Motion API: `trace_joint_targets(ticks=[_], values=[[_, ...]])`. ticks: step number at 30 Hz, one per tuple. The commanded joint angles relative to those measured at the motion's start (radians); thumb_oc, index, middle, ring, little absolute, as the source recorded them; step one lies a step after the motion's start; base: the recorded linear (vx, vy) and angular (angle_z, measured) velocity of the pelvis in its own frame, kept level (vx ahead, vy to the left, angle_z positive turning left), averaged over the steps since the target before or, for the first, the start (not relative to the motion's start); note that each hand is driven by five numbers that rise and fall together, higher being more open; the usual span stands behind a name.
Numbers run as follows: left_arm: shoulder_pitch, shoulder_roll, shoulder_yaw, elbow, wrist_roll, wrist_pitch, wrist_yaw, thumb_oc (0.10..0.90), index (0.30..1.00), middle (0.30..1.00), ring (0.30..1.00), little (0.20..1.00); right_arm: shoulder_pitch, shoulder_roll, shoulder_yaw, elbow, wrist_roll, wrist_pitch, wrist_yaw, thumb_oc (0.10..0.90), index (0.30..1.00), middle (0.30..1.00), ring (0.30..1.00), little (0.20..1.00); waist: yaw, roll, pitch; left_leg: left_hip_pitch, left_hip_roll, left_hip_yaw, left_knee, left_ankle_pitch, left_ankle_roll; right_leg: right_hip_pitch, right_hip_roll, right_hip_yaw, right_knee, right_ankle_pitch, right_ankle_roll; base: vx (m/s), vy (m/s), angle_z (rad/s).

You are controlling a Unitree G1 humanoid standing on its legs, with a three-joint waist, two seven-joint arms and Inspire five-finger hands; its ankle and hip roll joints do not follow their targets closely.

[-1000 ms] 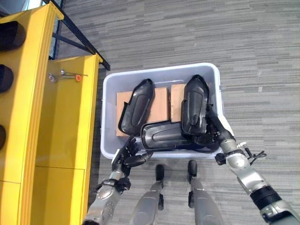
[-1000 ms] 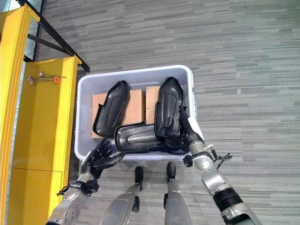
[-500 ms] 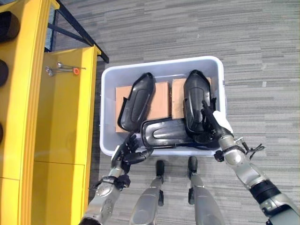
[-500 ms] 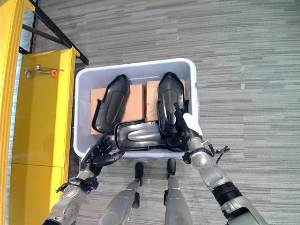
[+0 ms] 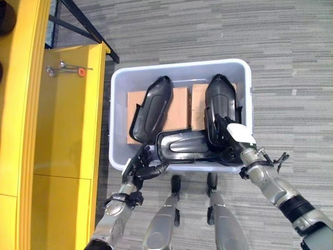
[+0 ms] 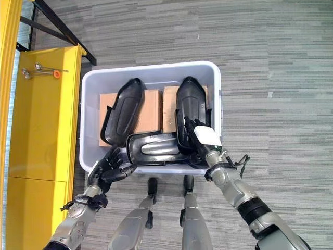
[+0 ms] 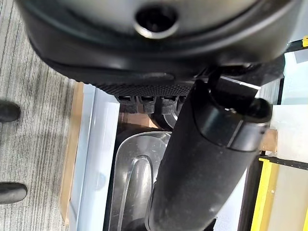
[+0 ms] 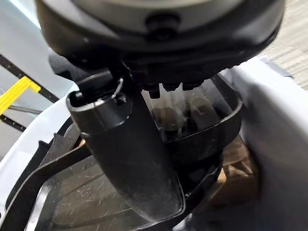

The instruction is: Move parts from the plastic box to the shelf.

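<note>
A pale plastic box (image 5: 177, 67) stands on the carpet and holds three black moulded parts over brown cardboard (image 5: 179, 104). One part (image 5: 152, 108) leans at the left, one (image 5: 221, 99) at the right, and a third (image 5: 182, 147) lies crosswise along the near wall. My right hand (image 5: 229, 138) reaches over the box's near right corner, its straight fingers lying on the near end of the right part, thumb (image 8: 130, 159) stretched over glossy black plastic. At the near left corner is my left hand (image 5: 139, 167), fingers relaxed, thumb (image 7: 202, 163) pointing toward the crosswise part.
The yellow shelf (image 5: 67, 130) runs along the left, close to the box. Small metal tools with an orange piece (image 5: 65, 69) lie on its top. A black frame bar (image 5: 86, 28) crosses behind it. Grey carpet surrounds the box.
My right hand has moved left from the box's near right rim onto the right part's near end. The left hand stayed at the near left corner. The camera has shifted a little.
</note>
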Motion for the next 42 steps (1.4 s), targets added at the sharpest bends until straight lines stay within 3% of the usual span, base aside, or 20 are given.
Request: trace_joint_targets(ticks=[1,9,21,33,36,42], values=[[0.048,0.056,-0.014,-0.056,0.002,-0.042,0.017,0.9,1.0,1.0,1.0,1.0,-0.093,-0.016,0.036,-0.02,-0.044,-0.035,-0.043,0.9,1.0,1.0,1.0,1.0,0.012,-0.057,-0.049,-0.014,0.03,-0.001,-0.008,0.011,-0.024,0.019,-0.142,0.016,0.004,-0.071,0.116,0.0,0.0,0.0],[0.043,0.06,-0.011,-0.072,-0.006,-0.048,0.034,0.9,1.0,1.0,1.0,1.0,-0.165,-0.042,0.04,0.014,-0.069,-0.01,-0.083,0.9,1.0,1.0,1.0,1.0,0.022,-0.044,-0.026,-0.033,0.028,0.0,-0.008,0.014,-0.025,-0.007,-0.145,0.019,0.02,-0.076,0.115,-0.01,0.0,0.02],[0.028,0.055,-0.019,-0.082,-0.009,-0.055,0.067,0.9,1.0,1.0,1.0,1.0,-0.181,0.002,-0.005,0.058,-0.014,0.017,-0.164,0.9,1.0,1.0,1.0,1.0,0.024,0.0,0.025,-0.093,0.018,0.009,0.002,0.026,-0.02,-0.109,-0.157,0.042,0.11,-0.099,0.109,-0.02,0.007,-0.02],[0.024,0.053,-0.024,-0.085,-0.013,-0.065,0.084,0.9,1.0,1.0,1.0,1.0,-0.207,0.063,-0.014,0.144,0.012,0.042,-0.229,0.9,1.0,1.0,1.0,1.0,0.026,0.026,0.043,-0.137,0.01,0.023,0.008,0.032,-0.019,-0.173,-0.156,0.063,0.137,-0.095,0.109,-0.01,0.003,-0.04],[0.019,0.049,-0.028,-0.083,-0.019,-0.066,0.085,0.9,1.0,1.0,1.0,1.0,-0.217,0.079,0.002,0.179,0.021,0.044,-0.228,0.4,0.3,0.3,0.3,0.3,0.027,0.03,0.044,-0.141,0.009,0.025,0.005,0.034,-0.019,-0.183,-0.157,0.065,0.14,-0.093,0.11,0.0,0.0,0.0],[0.015,0.049,-0.032,-0.08,-0.013,-0.066,0.087,0.9,1.0,1.0,1.0,1.0,-0.215,0.086,0.028,0.207,0.011,0.045,-0.219,0.4,0.3,0.3,0.3,0.3,0.025,0.032,0.044,-0.14,0.005,0.028,0.001,0.032,-0.018,-0.186,-0.156,0.067,0.141,-0.093,0.11,0.0,0.0,0.0]])
